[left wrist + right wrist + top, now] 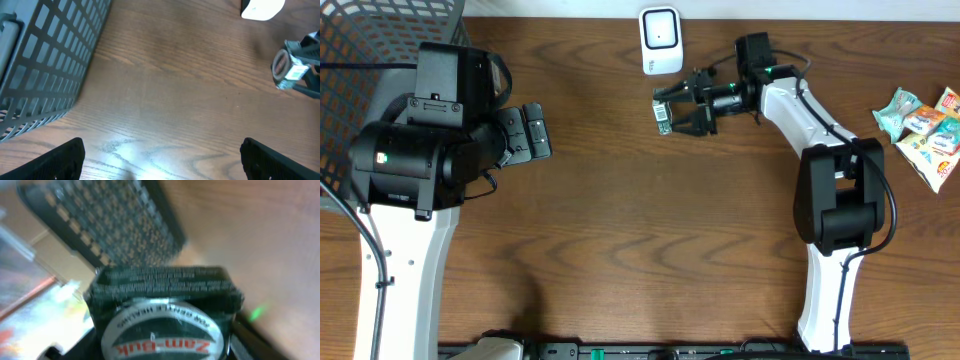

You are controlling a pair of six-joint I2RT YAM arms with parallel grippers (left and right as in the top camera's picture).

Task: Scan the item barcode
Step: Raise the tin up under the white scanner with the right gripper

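The right pincer [669, 112], clamped on the Zam-Buk pack [662, 119], holds it just on the robot's side of the white scanner [660, 40]. The left pincer [532, 133], jaws apart, hangs well left of the scanner.

Plastic basket [47, 62] left, white scanner [262, 7] top centre — boxed tin [287, 69] below it

One table [640, 240]. Two arms: left arm [405, 190] and right arm [830, 200]. Two grippers: left gripper [536, 132] and right gripper [665, 110]. One tin [662, 115], in its pack. One scanner [661, 40], white. One basket [380, 40], slotted plastic. One heap of snack packets [924, 125]: at least four, exact count unclear.
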